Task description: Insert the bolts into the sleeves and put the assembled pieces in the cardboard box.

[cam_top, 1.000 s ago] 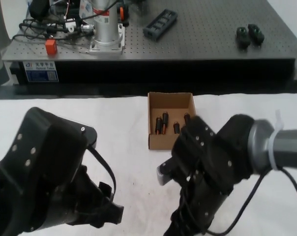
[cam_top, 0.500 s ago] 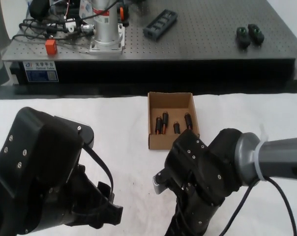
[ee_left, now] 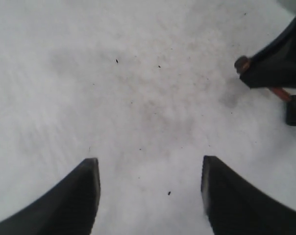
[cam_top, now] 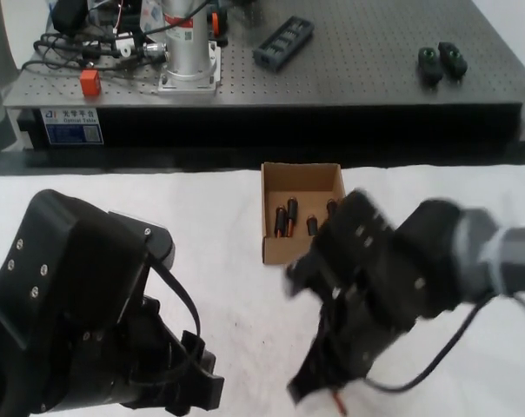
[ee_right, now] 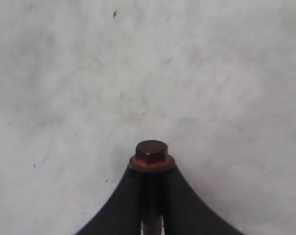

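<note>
A small open brown cardboard box (cam_top: pixel 284 250) sits on the white cloth (cam_top: pixel 228 226), with several assembled pieces (cam_top: pixel 285 219), black sleeves on copper-coloured bolts, lying side by side on its floor. A loose copper-coloured hex-head bolt (ee_right: pixel 150 152) is pinched by its shaft in the right gripper (ee_right: pixel 150 171), head past the fingertips. A short black sleeve (ee_left: pixel 295 110) lies just beside the shaft's other end; contact is unclear.

1. The left arm (cam_top: pixel 71 321) sits at the lower left of the high view. The left gripper (ee_left: pixel 150 169) points down, its fingers (ee_left: pixel 74 196) spread wide apart.
2. The right arm (cam_top: pixel 402 269) enters from the right edge, wrist bent downward. The right gripper (ee_right: pixel 151 171) is clamped on a bolt (ee_right: pixel 151 152).
</note>
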Robot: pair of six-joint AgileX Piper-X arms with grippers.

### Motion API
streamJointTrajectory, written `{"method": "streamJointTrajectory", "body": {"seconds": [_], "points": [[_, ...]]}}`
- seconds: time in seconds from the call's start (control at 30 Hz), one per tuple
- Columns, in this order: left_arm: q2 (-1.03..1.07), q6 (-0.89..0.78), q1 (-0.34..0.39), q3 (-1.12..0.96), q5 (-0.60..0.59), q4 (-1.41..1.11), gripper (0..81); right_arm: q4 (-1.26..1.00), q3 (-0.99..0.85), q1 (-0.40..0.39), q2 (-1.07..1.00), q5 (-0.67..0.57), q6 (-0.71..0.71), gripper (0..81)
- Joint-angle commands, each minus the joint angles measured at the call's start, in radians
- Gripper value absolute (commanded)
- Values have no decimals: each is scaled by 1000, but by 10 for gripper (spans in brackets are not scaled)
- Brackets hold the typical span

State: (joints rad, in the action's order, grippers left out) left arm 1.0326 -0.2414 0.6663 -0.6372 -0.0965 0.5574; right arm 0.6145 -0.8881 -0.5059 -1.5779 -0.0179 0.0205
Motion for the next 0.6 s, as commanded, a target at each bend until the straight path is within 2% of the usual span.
{"method": "streamJointTrajectory", "body": {"seconds": [0.0,0.2,0.4,0.57], "points": [[-9,10,-3,-1,-26,-24,441,-18,1,56,89,18,-20,15],[77,12,14,-66,-103,-77,441,98,36,238,312,18,-36,15],[364,63,149,-302,-135,12,441,220,155,414,528,18,-56,15],[611,81,255,-514,-109,119,441,269,238,515,671,-1,-60,15]]}}
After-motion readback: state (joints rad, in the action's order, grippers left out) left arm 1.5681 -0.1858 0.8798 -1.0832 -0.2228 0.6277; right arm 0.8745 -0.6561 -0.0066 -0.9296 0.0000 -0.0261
